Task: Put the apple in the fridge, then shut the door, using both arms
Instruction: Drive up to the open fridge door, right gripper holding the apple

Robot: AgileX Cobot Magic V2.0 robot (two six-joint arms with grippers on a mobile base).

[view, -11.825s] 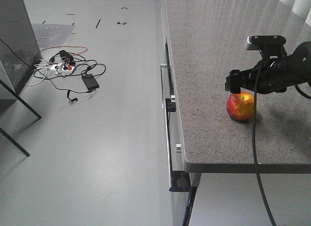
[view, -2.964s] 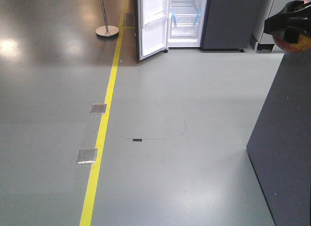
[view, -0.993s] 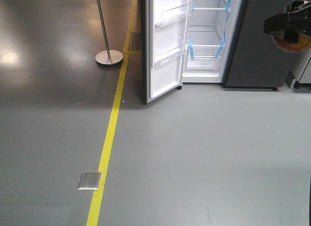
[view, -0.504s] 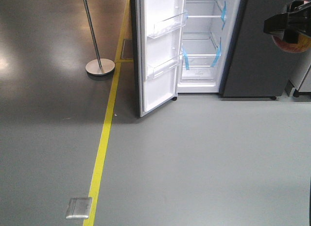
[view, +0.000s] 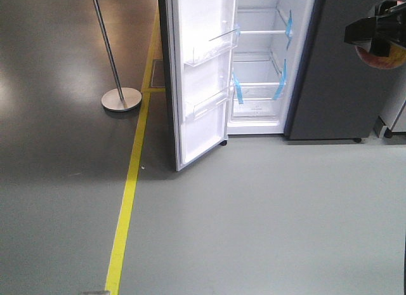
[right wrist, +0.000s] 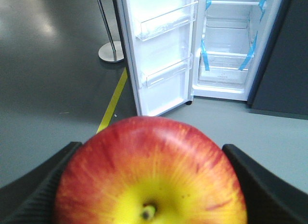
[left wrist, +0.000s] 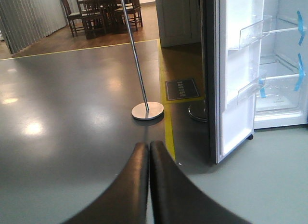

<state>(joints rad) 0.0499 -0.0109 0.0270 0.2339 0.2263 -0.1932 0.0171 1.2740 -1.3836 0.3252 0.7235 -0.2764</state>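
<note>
Furthest left, the left gripper (left wrist: 148,147) hangs with nothing in it, fingers pressed together, facing a metal floor stand (left wrist: 147,110). Next along, the door (view: 202,85) stands wide open and the fridge (view: 257,111) shows its white shelves (blue tape on the edges). Far right, the right gripper (view: 373,33) has its fingers clamped on the apple (right wrist: 151,176), held in the air short of the fridge. Pickup looks done. Placing the apple and closing the door are not yet done.

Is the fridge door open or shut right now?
Open. The door stands wide, its white lining and clear bins facing out, and the white shelves inside the fridge are exposed.
</note>
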